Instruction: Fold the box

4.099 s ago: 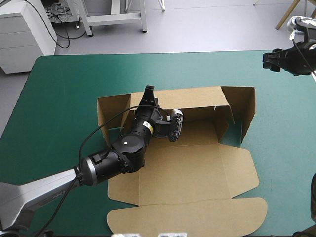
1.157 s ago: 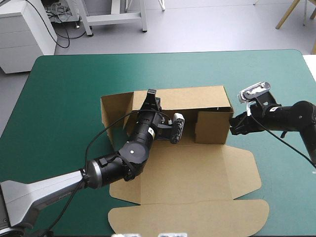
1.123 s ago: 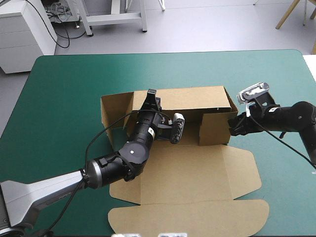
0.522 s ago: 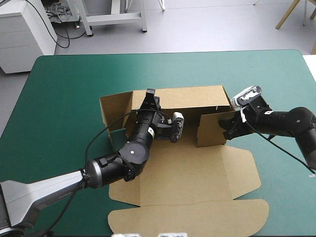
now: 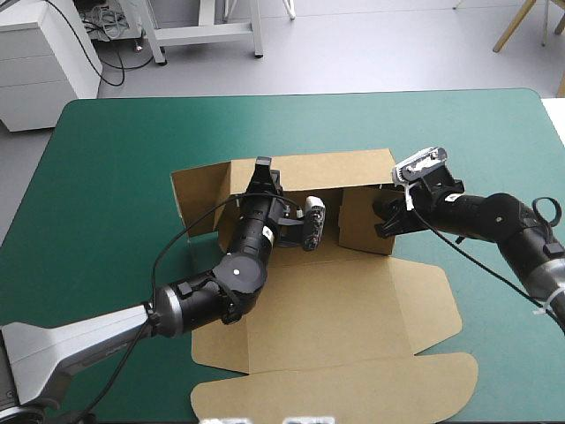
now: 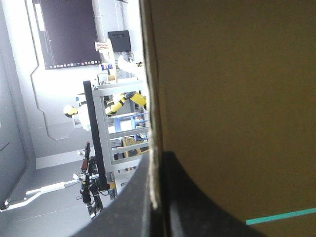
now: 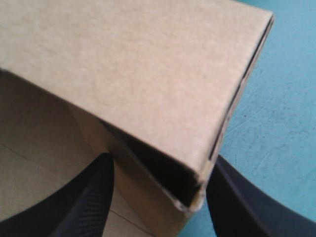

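Looking down at the brown box (image 5: 335,300) sitting roughly mid-table on the teal-green cover (image 5: 106,177), only half built. Got the back wall standing upright along the far side, a short flap sticking up at its left end, and the base plus the long lid panel lying flat toward the near edge.

Spotting the left gripper (image 5: 263,170) stretched in across the flat base from the near left, parked right on the top edge of that back wall. Checked it up close from the left wrist view too: black fingers (image 6: 197,207) all but touching, pinching the board's edge between them, so definitely clamped on the box (image 6: 237,98).

Finding the right gripper (image 5: 382,215) over at the right end, tucked against the side wall, with that wall swung inward and standing across the base. From the right wrist view: black fingers (image 7: 94,197) spread wide apart, gripping nothing, just straddling a corner of the board (image 7: 128,64). Can't tell whether either finger actually touches it. Bit of teal-green cover showing just past that corner.
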Motion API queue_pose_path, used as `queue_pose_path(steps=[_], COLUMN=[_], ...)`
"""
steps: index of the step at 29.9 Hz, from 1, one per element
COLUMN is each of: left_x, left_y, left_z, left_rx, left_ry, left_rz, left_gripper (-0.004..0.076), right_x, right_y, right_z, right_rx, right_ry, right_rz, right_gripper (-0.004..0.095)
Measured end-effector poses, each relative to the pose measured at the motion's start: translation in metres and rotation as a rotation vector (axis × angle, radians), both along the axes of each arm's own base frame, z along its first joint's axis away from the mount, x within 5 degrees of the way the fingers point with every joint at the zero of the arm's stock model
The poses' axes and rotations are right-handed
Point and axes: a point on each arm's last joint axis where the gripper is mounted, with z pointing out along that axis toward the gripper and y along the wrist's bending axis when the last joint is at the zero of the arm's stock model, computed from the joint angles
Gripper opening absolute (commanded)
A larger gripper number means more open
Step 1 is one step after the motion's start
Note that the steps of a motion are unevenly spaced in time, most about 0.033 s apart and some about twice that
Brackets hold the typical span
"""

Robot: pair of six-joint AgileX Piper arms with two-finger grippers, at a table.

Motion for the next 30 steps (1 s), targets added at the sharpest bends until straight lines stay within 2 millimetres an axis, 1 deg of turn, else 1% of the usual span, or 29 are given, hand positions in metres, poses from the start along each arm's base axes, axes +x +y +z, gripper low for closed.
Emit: queue_pose_path(steps=[4,10,11,14,16,18,22,24,26,30], left_x=[0.0,0.0,0.0,0.0,0.0,0.0,-0.002,-0.004,-0.008,-0.023], left_y=[0.0,0.001,0.001,0.002,0.003,0.003,0.003,0.003,0.003,-0.004], left_z=[0.0,0.0,0.0,-0.001,-0.001,-0.003,-0.005,-0.005,-0.003,0.004], left_rx=[0.0,-0.002,-0.002,-0.007,-0.013,-0.023,-0.034,-0.044,-0.057,-0.081], left_ry=[0.0,0.003,0.002,0.011,0.02,0.036,0.078,0.102,0.116,0.122], left_rz=[0.0,0.012,0.017,0.029,0.034,0.04,0.035,0.036,0.032,-0.013], left_gripper=[-0.001,-0.001,-0.001,-0.0008,0.0017,0.008,0.0299,0.0388,0.0418,0.0418], right_x=[0.001,0.001,0.001,0.001,0.001,0.001,0.001,0.001,0.002,0.002], right_y=[0.0,-0.001,-0.001,-0.001,-0.001,-0.001,-0.001,0.0,0.001,0.0], right_z=[-0.005,-0.005,-0.005,-0.005,-0.005,-0.005,-0.005,-0.006,-0.006,-0.006], right_rx=[-0.004,-0.016,-0.018,-0.018,-0.018,-0.019,-0.011,-0.006,-0.001,0.01], right_ry=[0.026,0.027,0.027,0.028,0.028,0.027,0.025,0.027,0.03,0.032], right_rz=[-0.006,-0.005,-0.004,-0.002,-0.002,-0.003,-0.006,-0.007,-0.007,-0.022], right_gripper=[0.0344,-0.0002,-0.0017,-0.0018,-0.0017,-0.0018,-0.0017,-0.0018,-0.0018,-0.0018])
